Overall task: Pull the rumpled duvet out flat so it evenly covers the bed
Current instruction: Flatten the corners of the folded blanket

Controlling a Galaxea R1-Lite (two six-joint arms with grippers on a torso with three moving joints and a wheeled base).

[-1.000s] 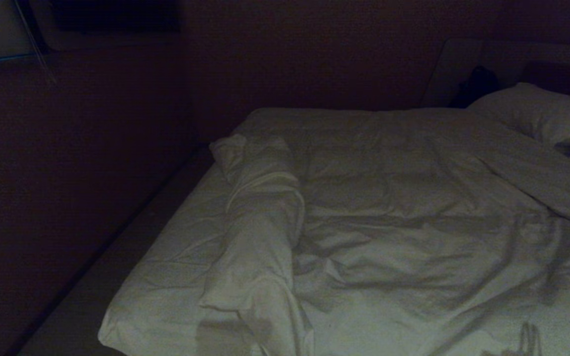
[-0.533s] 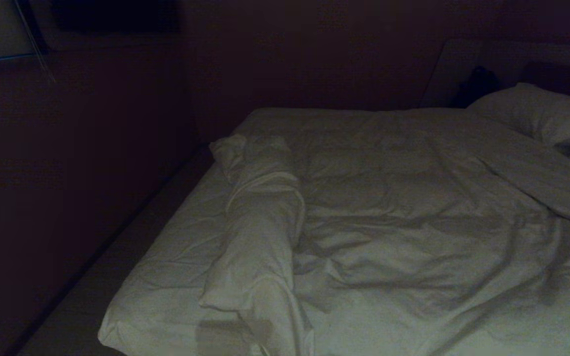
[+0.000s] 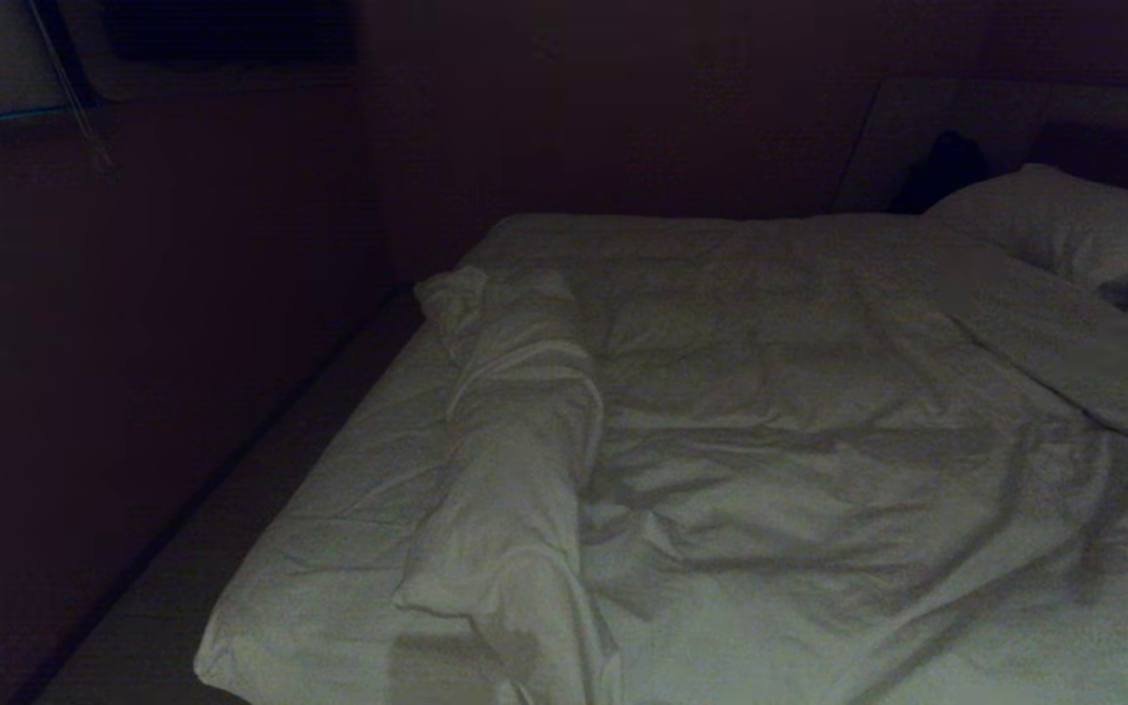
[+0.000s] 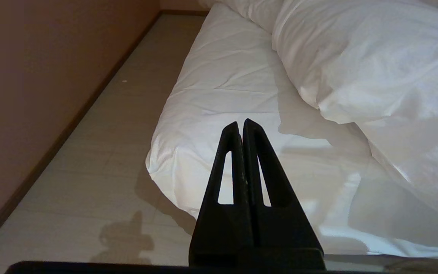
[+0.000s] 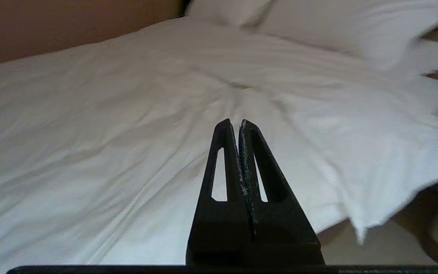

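head view: thick, puffy white duvet (image 3: pixel 819 441) covers most of the wide, low white-sheeted bed (image 3: pixel 329 548), but its left edge is rolled back into a long ridge, leaving bare sheet there. plump white pillow (image 3: pixel 1073 225) far right. no arms in frame.

left wrist view: left gripper (image 4: pixel 240 125) fingers pressed together, empty, hovering off the bed corner; open floor (image 4: pixel 101 160) beside it gives room.

right wrist view: right gripper (image 5: pixel 234 125) fingers together, empty, above the duvet's near edge.

judgement: soft, light, drapes and bunches; grab the rolled hem, pull outward.
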